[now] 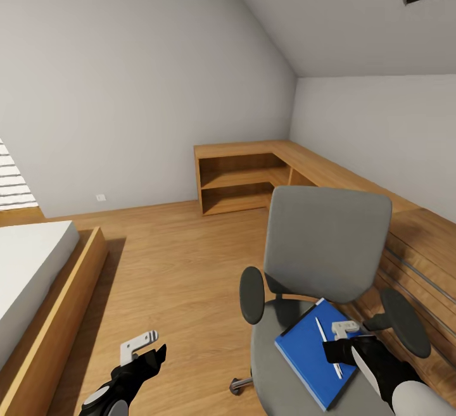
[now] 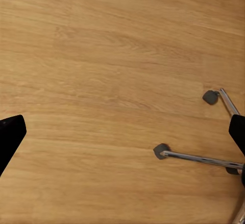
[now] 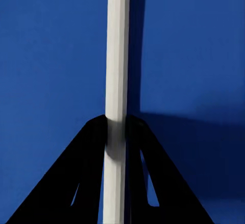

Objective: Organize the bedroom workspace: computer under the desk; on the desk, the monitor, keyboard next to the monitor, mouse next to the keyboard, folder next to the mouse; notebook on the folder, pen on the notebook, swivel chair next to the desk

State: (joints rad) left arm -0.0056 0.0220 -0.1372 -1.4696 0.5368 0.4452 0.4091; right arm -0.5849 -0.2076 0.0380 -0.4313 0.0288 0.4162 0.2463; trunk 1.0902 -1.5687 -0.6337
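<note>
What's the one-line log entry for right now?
right hand: shut on pen | pen on folder | folder on swivel chair seat | left hand: open, over floor

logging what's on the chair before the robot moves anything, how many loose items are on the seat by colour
Blue: 1, the flat bright-blue rectangular folder lying on the grey upholstered swivel chair.
White: 1, the slim white-silver pen on the folder, with the right hand closed around it.
Total: 2
</note>
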